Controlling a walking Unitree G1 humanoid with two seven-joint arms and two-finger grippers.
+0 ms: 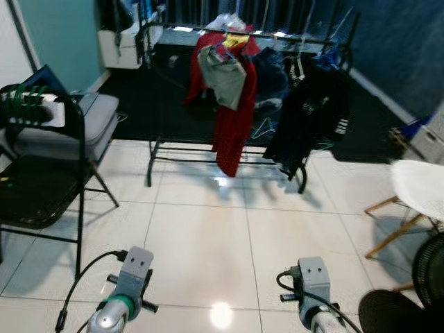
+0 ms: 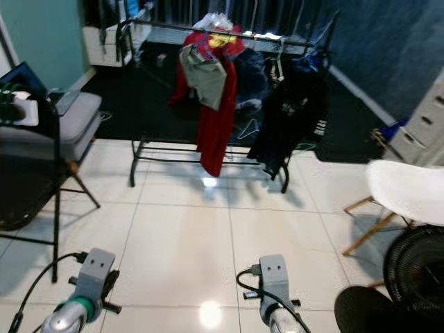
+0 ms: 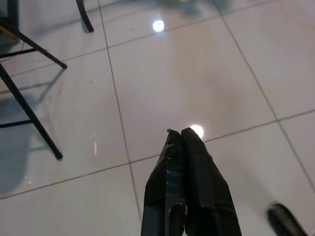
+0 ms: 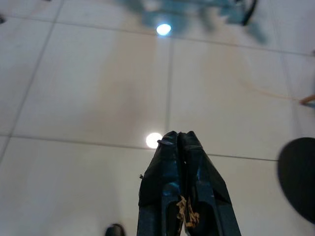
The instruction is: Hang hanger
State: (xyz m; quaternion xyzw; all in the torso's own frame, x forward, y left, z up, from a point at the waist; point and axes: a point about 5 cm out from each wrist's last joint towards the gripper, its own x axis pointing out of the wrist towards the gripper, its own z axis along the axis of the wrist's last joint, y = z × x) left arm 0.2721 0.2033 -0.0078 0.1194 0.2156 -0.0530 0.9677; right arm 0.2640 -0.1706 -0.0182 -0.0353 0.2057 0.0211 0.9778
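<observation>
Both grippers are pressed shut and hold nothing. In the left wrist view the left gripper [image 3: 179,132] points down at the white floor [image 3: 197,83], its two black fingers [image 3: 197,162] tight together. The right gripper [image 4: 178,133] looks the same in its own wrist view, fingers closed over a bright spot of light on the tiles. From the head, both silver arms sit low at the bottom, the left arm [image 1: 128,284] and the right arm [image 1: 312,288], well apart from everything else.

No words or labels can be read anywhere. White marks on the black top [image 1: 309,118] are too small to make out.

Across the floor stands a black rack [image 1: 229,163] on the edge of a dark rug. Clothes hang from its bar: a red dress [image 1: 232,132], a grey shirt [image 1: 223,78] in front of it, a bit of yellow cloth [image 1: 236,40] and the black top. One bare hanger [image 1: 297,66] hangs on the bar between the red dress and the black top.

To the left is a black chair [image 1: 48,173] with a grey padded seat behind it. To the right is a white chair [image 1: 416,187] with wooden legs.
</observation>
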